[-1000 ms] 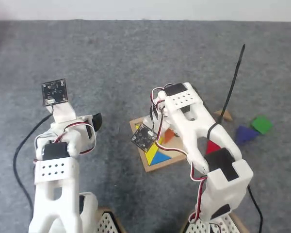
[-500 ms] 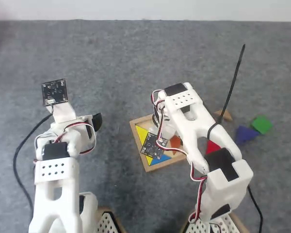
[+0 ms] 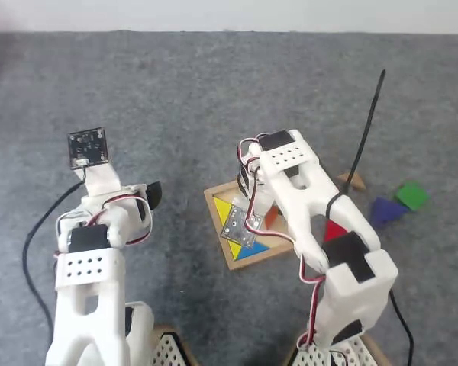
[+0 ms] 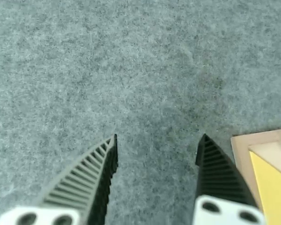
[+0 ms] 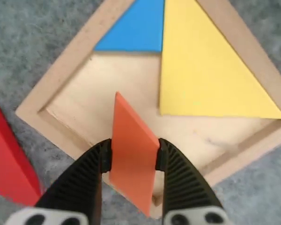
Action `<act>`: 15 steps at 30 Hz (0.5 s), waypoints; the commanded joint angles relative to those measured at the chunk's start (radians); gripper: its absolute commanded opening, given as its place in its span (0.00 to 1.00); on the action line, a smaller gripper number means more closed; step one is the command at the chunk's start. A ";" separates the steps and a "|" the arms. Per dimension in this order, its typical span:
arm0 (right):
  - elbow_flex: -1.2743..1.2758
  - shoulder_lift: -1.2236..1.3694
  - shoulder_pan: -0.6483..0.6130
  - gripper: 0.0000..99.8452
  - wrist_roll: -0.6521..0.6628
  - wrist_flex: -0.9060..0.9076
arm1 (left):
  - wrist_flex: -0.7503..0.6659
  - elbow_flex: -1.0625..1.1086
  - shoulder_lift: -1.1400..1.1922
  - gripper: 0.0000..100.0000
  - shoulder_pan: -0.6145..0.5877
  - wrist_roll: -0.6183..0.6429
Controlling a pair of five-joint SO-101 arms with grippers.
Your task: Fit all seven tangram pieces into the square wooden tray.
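The square wooden tray [image 5: 61,75] [image 3: 218,192] lies at the table's middle, holding a yellow triangle [image 5: 203,70] [image 3: 224,210] and a blue triangle [image 5: 133,30] [image 3: 248,251]. My right gripper [image 5: 132,152] is shut on an orange piece [image 5: 132,159] [image 3: 271,217], held flat above the tray's bare wood. A red triangle [image 5: 7,159] [image 3: 334,230] lies on the carpet beside the tray. My left gripper [image 4: 157,154] stands open over bare carpet, left of the tray's corner [image 4: 253,140]. A purple triangle [image 3: 385,210], a green piece [image 3: 411,195] and a tan piece [image 3: 353,181] lie at the right.
Grey carpet covers the table, with free room at the left and the back. A black cable [image 3: 369,122] runs over the carpet toward the back right. The left arm's base [image 3: 88,305] and right arm's base [image 3: 351,305] stand at the front edge.
The right arm's wrist has swung over the tray with the orange piece, first toward the front, then slightly back. The left arm has barely shifted.
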 commanded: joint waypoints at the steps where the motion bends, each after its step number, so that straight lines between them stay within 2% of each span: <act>1: -0.092 0.022 0.047 0.01 0.040 -0.008 | -0.068 0.013 -0.012 0.27 0.002 -0.009; 7: -0.161 0.088 0.065 0.01 0.080 0.054 | -0.092 0.024 -0.012 0.27 0.002 -0.008; 15: -0.172 0.104 0.044 0.01 0.078 0.045 | -0.092 0.024 -0.012 0.27 0.002 -0.008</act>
